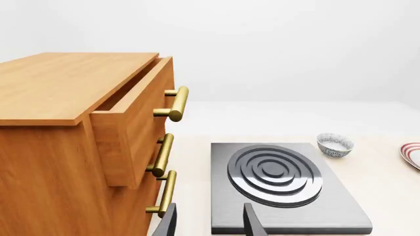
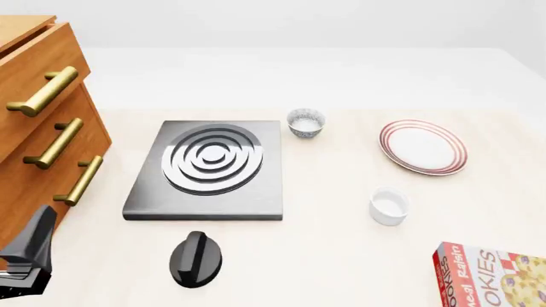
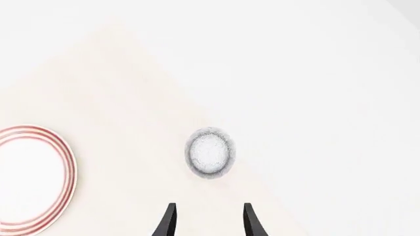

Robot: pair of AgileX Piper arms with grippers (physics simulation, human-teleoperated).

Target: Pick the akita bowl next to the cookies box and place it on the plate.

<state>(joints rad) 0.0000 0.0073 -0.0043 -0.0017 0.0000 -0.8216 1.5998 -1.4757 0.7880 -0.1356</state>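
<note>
An akita bowl (image 3: 210,152), speckled grey with a pale inside, shows from above in the right wrist view, to the right of the red-ringed plate (image 3: 29,179) and apart from it. The front view does not hold this bowl. My right gripper (image 3: 208,223) hangs open above the table, short of the bowl, with nothing between its fingers. In the front view the cookies box (image 2: 490,276) lies at the near right corner and the plate (image 2: 423,146) sits at the right. My left gripper (image 1: 210,226) is open and empty beside the cabinet, at the near left (image 2: 25,256).
A twin speckled bowl (image 2: 305,121) stands by the far right corner of the stove plate (image 2: 209,166). A white ramekin (image 2: 389,206) sits between plate and cookies box. A black knob (image 2: 195,258) lies near the front. The wooden drawer cabinet (image 2: 43,128) fills the left, top drawer ajar.
</note>
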